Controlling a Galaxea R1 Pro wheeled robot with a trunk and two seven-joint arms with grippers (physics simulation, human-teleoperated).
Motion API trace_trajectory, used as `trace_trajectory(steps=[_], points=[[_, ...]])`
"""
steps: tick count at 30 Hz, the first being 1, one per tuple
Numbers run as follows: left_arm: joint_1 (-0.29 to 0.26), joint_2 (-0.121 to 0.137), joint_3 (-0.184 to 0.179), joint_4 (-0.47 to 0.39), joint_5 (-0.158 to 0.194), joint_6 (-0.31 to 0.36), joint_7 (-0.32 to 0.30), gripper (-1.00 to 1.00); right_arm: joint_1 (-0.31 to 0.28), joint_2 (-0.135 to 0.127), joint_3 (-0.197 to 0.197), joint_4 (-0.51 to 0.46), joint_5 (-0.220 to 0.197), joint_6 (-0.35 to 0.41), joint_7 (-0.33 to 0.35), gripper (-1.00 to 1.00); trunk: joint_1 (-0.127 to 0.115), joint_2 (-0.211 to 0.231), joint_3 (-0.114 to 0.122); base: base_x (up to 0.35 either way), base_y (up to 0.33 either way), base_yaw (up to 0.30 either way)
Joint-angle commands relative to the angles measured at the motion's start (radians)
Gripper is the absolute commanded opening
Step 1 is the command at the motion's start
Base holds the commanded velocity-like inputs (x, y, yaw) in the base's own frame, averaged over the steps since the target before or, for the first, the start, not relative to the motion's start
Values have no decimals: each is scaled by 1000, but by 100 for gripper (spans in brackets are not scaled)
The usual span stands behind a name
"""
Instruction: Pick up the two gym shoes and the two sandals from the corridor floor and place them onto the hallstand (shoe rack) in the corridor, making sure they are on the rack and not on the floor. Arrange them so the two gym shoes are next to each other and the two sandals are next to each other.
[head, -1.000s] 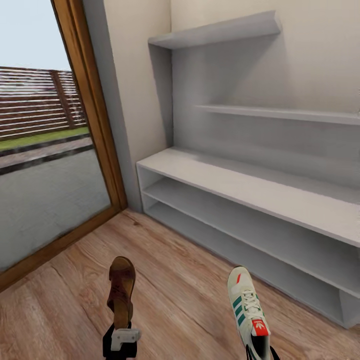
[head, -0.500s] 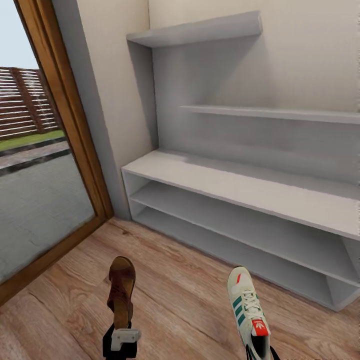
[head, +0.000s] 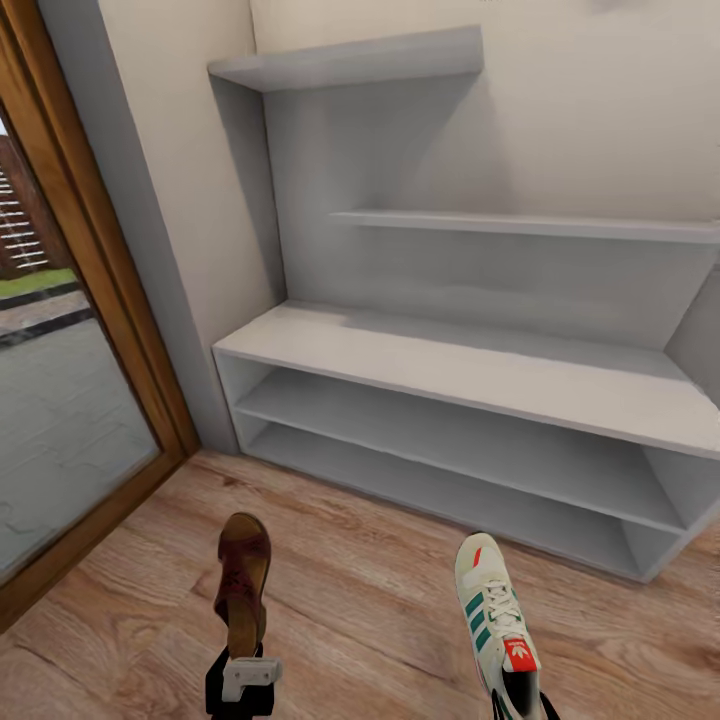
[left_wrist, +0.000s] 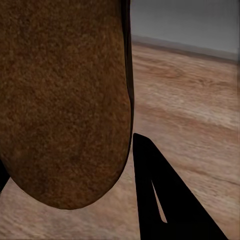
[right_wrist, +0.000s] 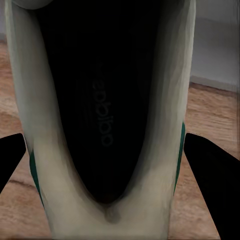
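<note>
Left gripper (head: 240, 668): at 7 o'clock in the head view, its fingers (left_wrist: 165, 200) closed on the heel end of one sandal.
Sandal (head: 243, 580): dark reddish-brown, held off the floor with its toe pointing toward 12 o'clock; its footbed (left_wrist: 62, 100) faces the left wrist camera.
Right gripper (head: 520, 702): at 5 o'clock in the head view, clamped on the heel of one gym shoe, with a dark finger (right_wrist: 215, 185) on either side of the shoe.
Gym shoe (head: 495, 615): white with green stripes and a red tongue patch, held above the floor, toe toward 12 o'clock.
Hallstand (head: 460, 365): pale grey, from 9 to 3 o'clock beyond both shoes, bench top and both open shelves bare.
Wall shelves (head: 350, 62): two, staggered, toward 12 o'clock.
Corridor floor (head: 370, 590): wood-grain planks under the shoes.
Glass door (head: 60, 400): wood-framed, at 9 o'clock.
</note>
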Motion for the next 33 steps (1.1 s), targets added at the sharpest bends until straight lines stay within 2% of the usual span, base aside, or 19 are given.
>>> trace_trajectory(steps=[1, 11, 19, 33], points=[[-1, -1, 3, 1, -14, -3, 6, -100, -1, 1, -7, 1, 10, -3, 0, -100, 0, 0, -1, 1, 218, -265], [-1, 1, 3, 2, -13, -2, 6, -100, -1, 1, -7, 1, 10, -3, 1, -100, 0, 0, -1, 0, 206, -265], [0, 0, 3, 2, -14, -7, 8, -100, -1, 1, -7, -1, 9, -3, 0, -100, 0, 0, -1, 0, 24, -255], [1, -1, 4, 2, -15, -9, 12, -100, -1, 1, -6, -2, 9, -3, 0, -100, 0, 0, -1, 0, 0, -30]])
